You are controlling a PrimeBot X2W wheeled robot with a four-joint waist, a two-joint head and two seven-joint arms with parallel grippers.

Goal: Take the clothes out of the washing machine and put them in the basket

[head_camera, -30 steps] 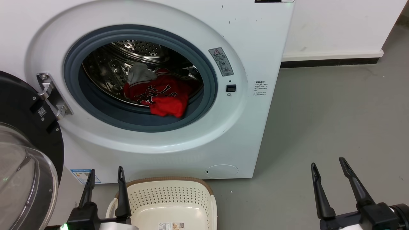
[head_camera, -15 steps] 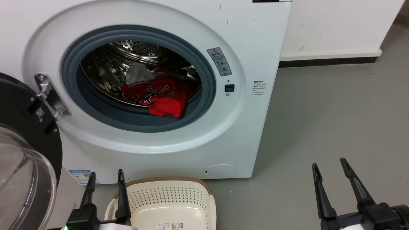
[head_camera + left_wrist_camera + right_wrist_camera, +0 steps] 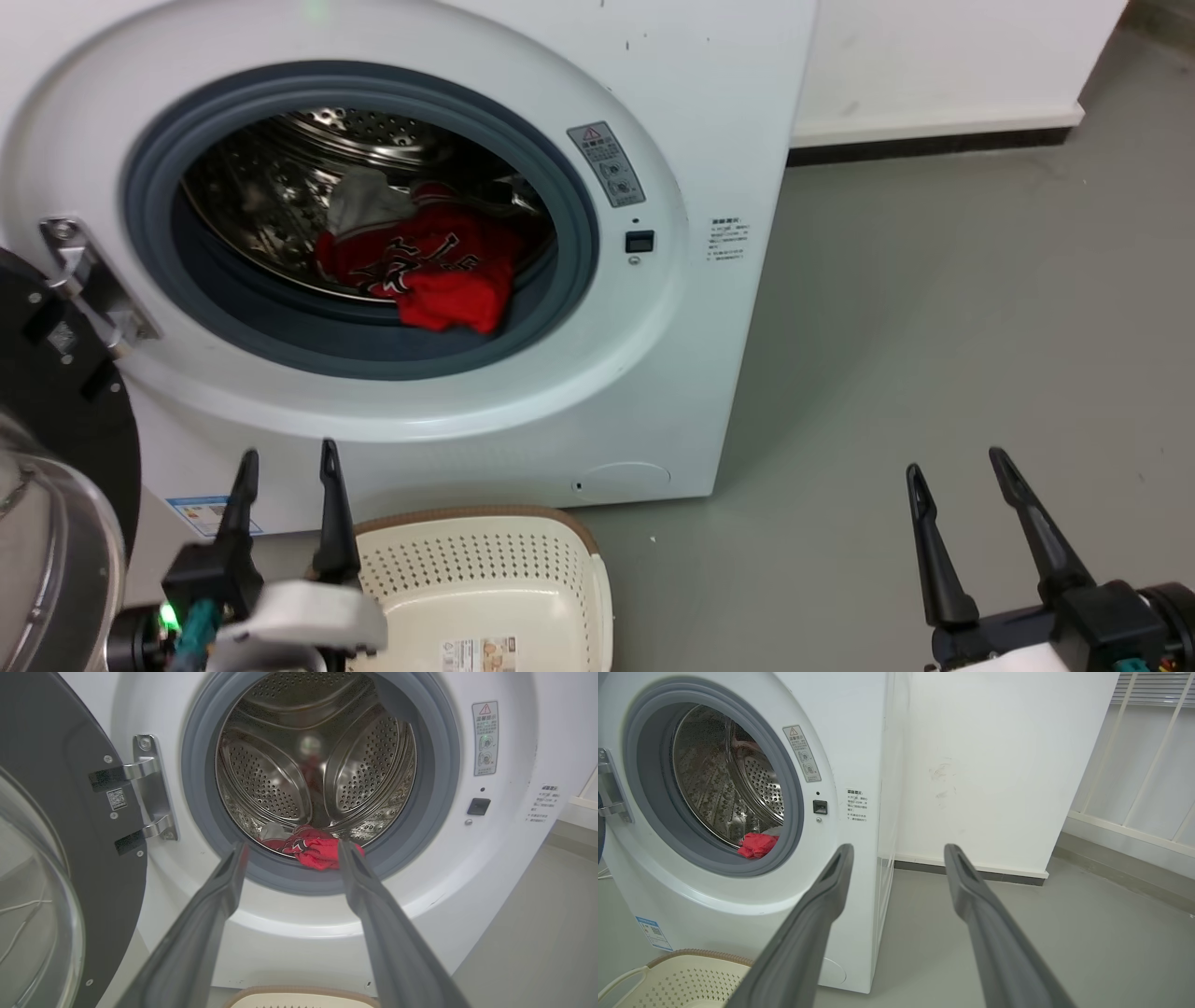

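washer (image 3: pixel 728 112): white front-loader across the upper left of the head view, opening ringed by a grey seal (image 3: pixel 571 224).
door (image 3: pixel 65 411): swung open at the left edge, glass bulge in the lower left corner.
clothes (image 3: pixel 429 271): red bundle low in the drum (image 3: pixel 275 779), a grey piece (image 3: pixel 359 201) at its upper left. The front fold lies over the seal's lower lip.
basket (image 3: pixel 467 516): on the floor at bottom centre-left, just in front of the washer base. Its bare bottom carries a label (image 3: pixel 478 653).
left gripper (image 3: pixel 288 450): lower left of the head view, jaws apart, tips up against the washer front below the opening. One finger overlaps the basket's left rim in the picture.
right gripper (image 3: pixel 956 460): lower right, jaws apart, over the floor (image 3: pixel 934 327), well apart from the washer.
left wrist view adds: a straight look into the drum with paddles and perforations, clothes framed between the two fingers, hinge (image 3: pixel 152 788) at left, basket rim at the bottom edge.
right wrist view adds: the washer's right side panel, a white wall (image 3: pixel 994 765) behind it, and white bars (image 3: pixel 1134 765) at upper right. A red corner of the clothes shows above the seal lip.
edges: the door rim sits near the left arm in the lower left.
open room: grey floor runs from the washer's right side to the wall.
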